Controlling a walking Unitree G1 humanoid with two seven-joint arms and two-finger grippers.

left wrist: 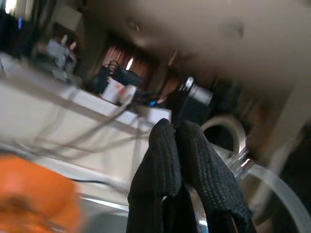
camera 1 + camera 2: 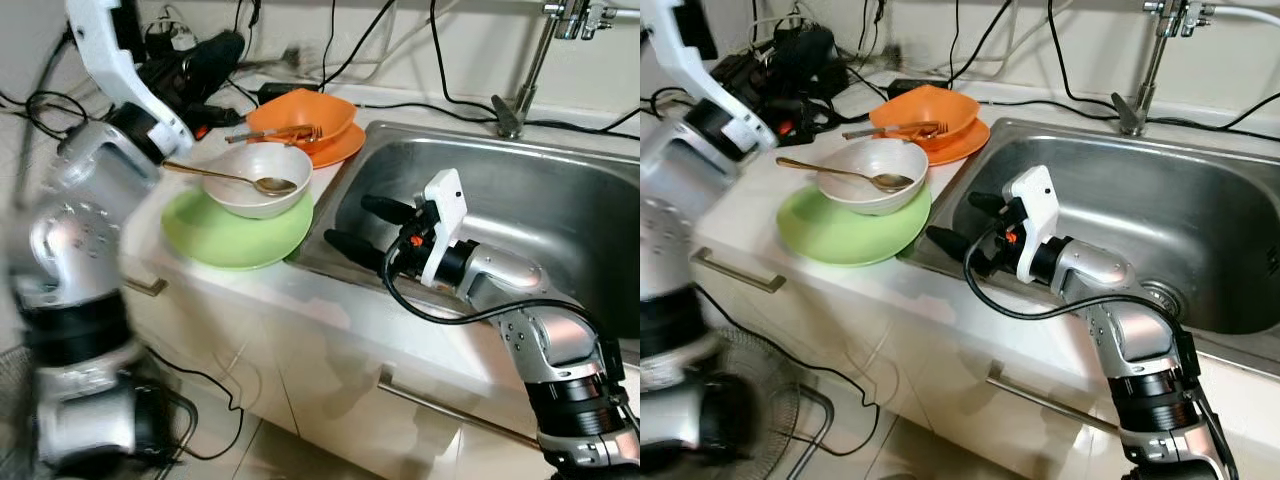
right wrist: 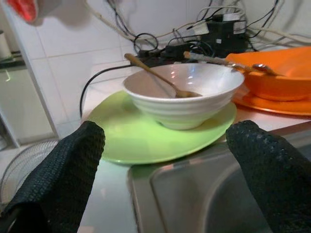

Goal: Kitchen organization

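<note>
White tabletop (image 2: 330,305) beside steel sink (image 2: 560,200). Right gripper (image 2: 362,225), fingers spread, empty, faces white bowl (image 2: 257,178) on green plate (image 2: 235,235): approach step. Next: close on rim. Left gripper (image 1: 182,167) fingers pressed together, holding a fork.

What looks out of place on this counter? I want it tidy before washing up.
The green plate juts over the sink rim, carrying a white bowl with a spoon. Loose black cables sprawl behind the orange bowl. The right gripper hangs open by the plate.

I'm in a home kitchen: steel sink (image 2: 560,190), tap (image 2: 520,90), dishes on the tabletop (image 2: 330,300), tiled wall (image 3: 58,53).
</note>
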